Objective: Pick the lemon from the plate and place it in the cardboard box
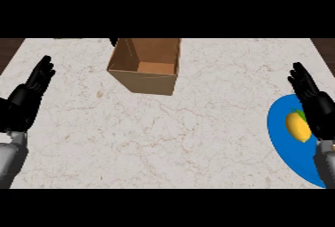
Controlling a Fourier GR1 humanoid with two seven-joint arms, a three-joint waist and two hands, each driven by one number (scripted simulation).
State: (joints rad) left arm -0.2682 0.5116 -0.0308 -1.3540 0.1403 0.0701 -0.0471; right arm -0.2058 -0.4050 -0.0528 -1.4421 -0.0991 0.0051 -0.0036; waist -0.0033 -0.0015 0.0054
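Note:
A yellow lemon (298,127) with a bit of green at its top lies on a blue plate (288,146) at the right edge of the marble counter. An open cardboard box (147,64) stands at the back, left of the middle, with nothing visible inside. My right hand (316,104) is open, fingers straight and pointing away, just to the right of the lemon and partly over the plate. My left hand (26,99) is open at the left edge, fingers up, far from both objects.
The light marble counter (170,133) stretches between the box and the plate. Dark wood shows beyond its back corners. A small dark object (114,41) peeks out behind the box's back left corner.

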